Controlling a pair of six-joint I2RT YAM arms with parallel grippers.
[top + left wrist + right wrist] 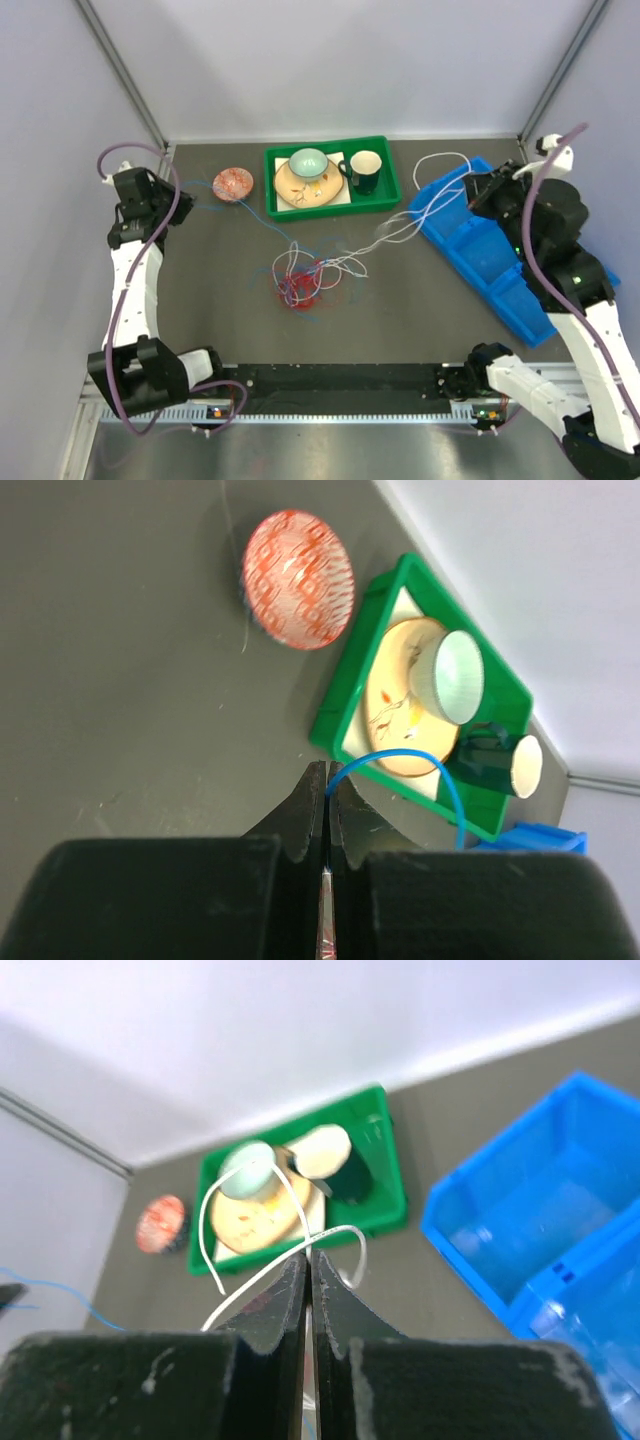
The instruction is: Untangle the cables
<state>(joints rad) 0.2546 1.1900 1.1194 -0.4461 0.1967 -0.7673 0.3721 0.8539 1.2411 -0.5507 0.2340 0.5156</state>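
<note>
Red patterned round bowl (298,578) right of left gripper (327,778) jaws; green plastic tray (345,695) ahead-right, cream round plate (392,720) in it. Blue plastic bin (490,1200) right of right gripper (308,1260) jaws. White/blue thin wire cables (305,278) btwn both jaws.

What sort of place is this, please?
Probably a robotics lab cell: plain panels wall in a dark table, two arms are bolted at its edge, and a green tray and blue bin look staged.

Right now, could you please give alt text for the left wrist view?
The left gripper is shut on the blue cable, which arcs up and rightward from the jaws. Beyond, on the grey table, sit a red patterned bowl and a green tray holding a plate, a pale bowl and a dark mug.
</note>
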